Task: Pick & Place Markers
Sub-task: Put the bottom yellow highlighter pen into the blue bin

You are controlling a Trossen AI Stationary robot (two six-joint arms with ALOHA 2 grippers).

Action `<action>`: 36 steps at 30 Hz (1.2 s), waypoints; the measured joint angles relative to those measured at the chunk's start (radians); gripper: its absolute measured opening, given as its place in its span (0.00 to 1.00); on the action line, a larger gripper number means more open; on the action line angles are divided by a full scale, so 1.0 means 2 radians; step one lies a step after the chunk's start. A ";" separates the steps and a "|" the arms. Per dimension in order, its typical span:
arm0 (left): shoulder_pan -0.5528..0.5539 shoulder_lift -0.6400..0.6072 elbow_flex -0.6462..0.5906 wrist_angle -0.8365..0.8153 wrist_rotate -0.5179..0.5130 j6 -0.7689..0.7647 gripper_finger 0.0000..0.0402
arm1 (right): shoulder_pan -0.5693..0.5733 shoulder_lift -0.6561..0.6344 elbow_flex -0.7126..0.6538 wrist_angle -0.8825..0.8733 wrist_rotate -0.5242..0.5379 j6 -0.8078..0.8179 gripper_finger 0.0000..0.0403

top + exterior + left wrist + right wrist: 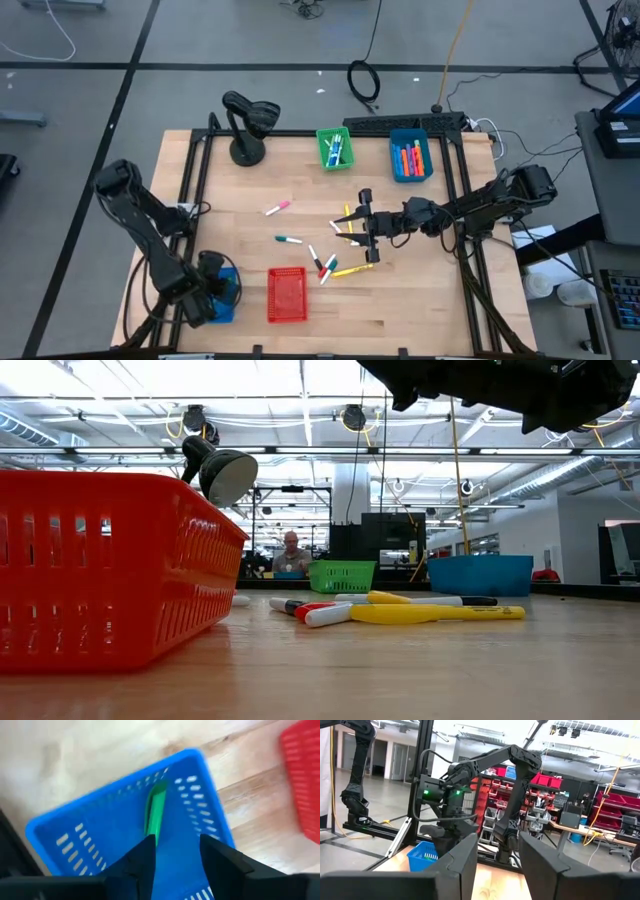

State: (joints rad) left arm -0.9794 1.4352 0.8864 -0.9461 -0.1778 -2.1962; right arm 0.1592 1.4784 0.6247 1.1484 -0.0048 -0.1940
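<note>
Several markers (325,262) lie flat and scattered on the wooden table's middle, among them a pink one (277,207) and a yellow one (352,270); the low view shows the yellow marker (440,613) lying beside others. My left gripper (212,290) hangs open over the near-left blue basket (115,820), where a green marker (156,810) lies on the floor. My right gripper (358,228) is open and empty. It hovers above the scattered markers, fingers pointing toward the table's left.
A red basket (287,294) sits at the near edge, close to the low camera (110,570). A green basket (335,148) and a second blue basket (410,155), both holding markers, stand at the far edge. A black lamp (248,125) stands far left.
</note>
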 joint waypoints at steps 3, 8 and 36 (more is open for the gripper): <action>0.000 -0.013 0.000 0.001 -0.045 0.039 0.39 | 0.007 -0.012 0.000 -0.027 0.001 0.000 0.32; 0.002 -0.044 0.000 0.014 -0.192 0.214 0.39 | 0.032 -0.074 0.004 -0.164 0.022 0.003 0.32; 0.302 -0.193 -0.083 0.466 -0.109 1.147 0.40 | 0.107 0.182 0.322 -0.794 0.086 0.091 0.32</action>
State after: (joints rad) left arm -0.3749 1.0497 0.7198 -0.0137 -0.3964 0.0985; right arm 0.3733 1.8422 1.2697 -0.4398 0.1676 -0.0113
